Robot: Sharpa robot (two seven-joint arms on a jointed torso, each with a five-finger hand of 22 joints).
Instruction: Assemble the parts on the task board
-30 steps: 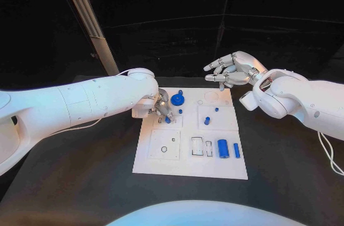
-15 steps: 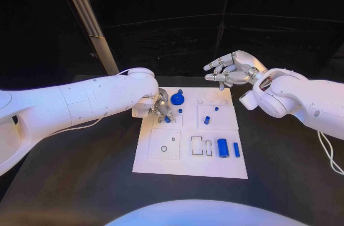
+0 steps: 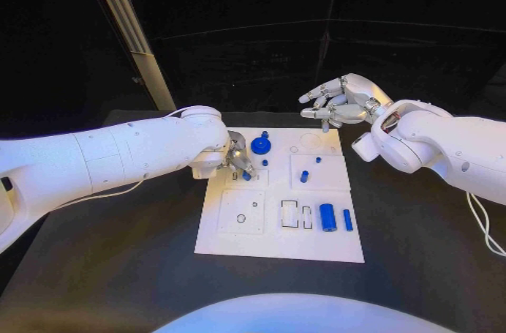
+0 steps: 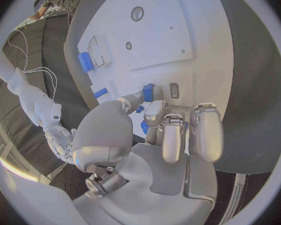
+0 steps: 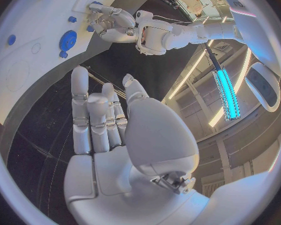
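The white task board (image 3: 276, 241) lies mid-table. My left hand (image 3: 236, 159) hovers low over its far left corner and pinches a small blue peg (image 3: 247, 176) between thumb and a finger; the peg (image 4: 147, 92) is above the board beside a small slot (image 4: 173, 90). A round blue part (image 3: 260, 146) sits just past that hand. More blue pegs (image 3: 305, 177) stand mid-board. A blue cylinder (image 3: 329, 217) and a blue bar (image 3: 348, 220) lie at the right. My right hand (image 3: 338, 103) hangs above the far right corner, fingers apart and holding nothing.
A slanted metal post (image 3: 135, 47) stands behind the table at the far left. Black table surface (image 3: 116, 267) surrounds the board. From the right wrist, the board (image 5: 22, 60), the round blue part (image 5: 68, 39) and my left hand (image 5: 109, 20) lie well beyond the fingers.
My left arm has shifted slightly at the elbow, while its hand stays at the same spot with the peg. The right hand has not moved.
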